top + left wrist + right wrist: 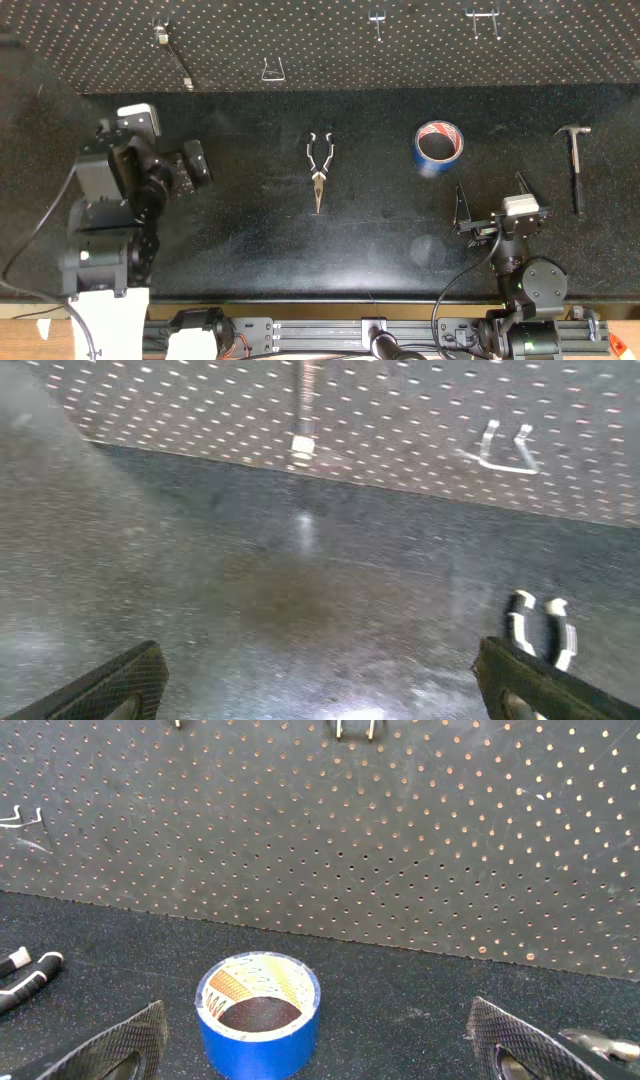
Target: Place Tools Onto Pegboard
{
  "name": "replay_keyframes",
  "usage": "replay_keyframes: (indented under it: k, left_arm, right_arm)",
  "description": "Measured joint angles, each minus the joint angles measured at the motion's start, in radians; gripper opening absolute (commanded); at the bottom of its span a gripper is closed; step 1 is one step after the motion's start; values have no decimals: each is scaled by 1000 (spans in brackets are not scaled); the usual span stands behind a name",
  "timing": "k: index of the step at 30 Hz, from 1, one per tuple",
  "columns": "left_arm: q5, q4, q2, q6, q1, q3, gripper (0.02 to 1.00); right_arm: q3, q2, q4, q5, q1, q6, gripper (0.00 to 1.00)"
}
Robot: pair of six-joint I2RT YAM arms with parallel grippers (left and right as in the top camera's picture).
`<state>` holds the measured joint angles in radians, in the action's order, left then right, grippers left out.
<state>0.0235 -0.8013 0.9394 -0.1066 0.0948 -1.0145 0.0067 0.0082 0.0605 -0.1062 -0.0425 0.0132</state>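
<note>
Right gripper (492, 203): is hovering over the table's (250, 235) near right part, fingers spread wide and holding nothing.
Left gripper (199, 163): is hanging over the left side of the table, turned toward the middle, jaws standing wide apart and gripping nothing.
Pliers (319, 167): are lying flat at the table's middle, tips pointing toward the arm bases and handles toward the pegboard; they are sitting well apart from the left gripper, to its right, touching neither gripper.
Hammer (575, 165): is lying at the far right, head toward the pegboard, beside the right gripper but apart from it.
Tape (438, 143): is resting on its flat side, hole facing up, straight ahead of the right gripper, near it and not touching.
Pegboard (350, 50): is standing along the table's far edge, carrying bare hooks (377, 18) and a wire loop (272, 70); a slim rod-like item (175, 55) is hanging at its left.
</note>
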Motion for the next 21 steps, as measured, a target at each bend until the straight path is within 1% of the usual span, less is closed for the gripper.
replay_keyframes:
  k: [2,4,6,7,8,10,12,15,18,21]
  left_arm:
    - [-33,-61,4,-32,-32,-1,998]
    - [-21,-130,53,-111,-163,-1,1000]
    - [2,-142,125,-201,-306,-1,998]
    - [20,-136,203,-282,-437,-1,998]
    - [28,-126,260,-340,-501,0,998]
    - [27,-119,373,-439,-575,-3,998]
    - [-3,-124,509,-502,-595,-12,998]
    - [-55,-137,699,-547,-594,-134,998]
    - [-73,-156,819,-528,-594,-275,1000]
    - [-78,-163,919,-458,-594,-391,998]
  right_arm:
    - [0,0,0,0,0,0,976]
    - [0,0,0,1,0,0,976]
    - [0,0,0,0,0,0,976]
    - [0,0,0,0,0,0,976]
    - [0,0,0,0,0,0,976]
    - [0,-1,0,0,0,0,976]
    - [0,0,0,0,0,0,976]
    - [0,1,0,0,0,0,976]
    - [0,0,0,0,0,0,976]
    - [0,0,0,0,0,0,976]
